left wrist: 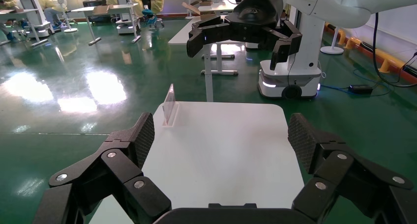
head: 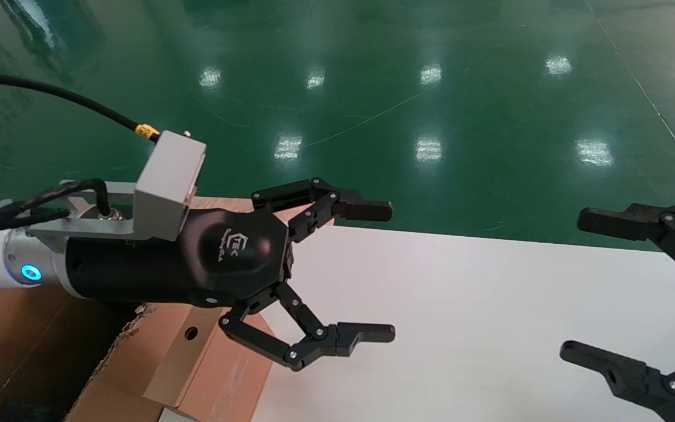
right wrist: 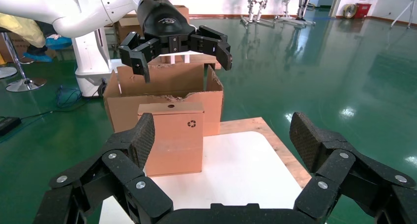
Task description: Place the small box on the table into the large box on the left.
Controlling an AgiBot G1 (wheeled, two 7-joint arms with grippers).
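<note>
The left gripper hovered with jaws spread wide and empty, touching nothing; the small box stood upright just below and behind it on the table, long axis vertical, against the large box. The right gripper, likewise wide apart, faced it across the table.

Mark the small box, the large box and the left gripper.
small box [right wrist: 172, 138]: right wrist view, front face.
large box [right wrist: 162, 81]: right wrist view, inner back wall.
left gripper [head: 381, 272]: head view, midway between the open fingertips.
</note>
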